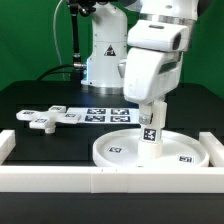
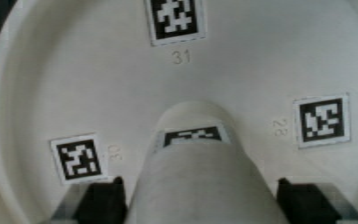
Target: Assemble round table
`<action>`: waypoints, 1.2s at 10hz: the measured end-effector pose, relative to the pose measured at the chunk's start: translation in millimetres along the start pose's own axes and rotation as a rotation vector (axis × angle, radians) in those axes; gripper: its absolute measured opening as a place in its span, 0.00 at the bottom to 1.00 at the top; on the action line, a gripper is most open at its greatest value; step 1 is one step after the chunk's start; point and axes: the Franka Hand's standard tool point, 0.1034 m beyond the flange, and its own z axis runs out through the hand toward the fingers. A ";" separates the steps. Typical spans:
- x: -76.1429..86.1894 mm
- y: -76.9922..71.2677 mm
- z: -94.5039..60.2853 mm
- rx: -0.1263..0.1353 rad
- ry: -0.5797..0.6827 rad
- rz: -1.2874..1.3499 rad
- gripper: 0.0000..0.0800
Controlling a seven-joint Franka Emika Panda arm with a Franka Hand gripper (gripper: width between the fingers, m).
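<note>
The large rimmed disc [image 1: 120, 152] lies flat on the table, tags up. The short cylindrical leg [image 1: 152, 128] stands upright near the disc's middle. My gripper [image 1: 151, 108] comes down from above, shut on the leg's upper part. In the wrist view the leg [image 2: 202, 165] fills the space between my two dark fingers [image 2: 105, 200], which sit against its sides, above the disc [image 2: 87, 80]. The cross-shaped foot piece [image 1: 48, 117] lies loose on the black table at the exterior view's left.
The marker board [image 1: 104, 113] lies flat behind the disc. Long white bars [image 1: 110, 180] border the table along the front and at both sides. The arm's white base [image 1: 100, 55] stands at the back.
</note>
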 end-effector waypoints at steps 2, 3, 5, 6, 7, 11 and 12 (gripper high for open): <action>0.8 -1.3 0.0 0.021 0.005 0.201 0.51; 0.9 -1.5 -0.1 0.022 0.005 0.262 0.51; 1.3 -1.9 -0.1 0.031 0.009 0.382 0.51; 1.3 -2.0 -0.1 0.034 0.009 0.449 0.51; 1.5 -2.2 -0.1 0.039 0.011 0.500 0.51; 1.3 -3.3 0.7 0.098 0.025 0.995 0.51; 1.3 -3.4 0.8 0.112 0.024 1.097 0.51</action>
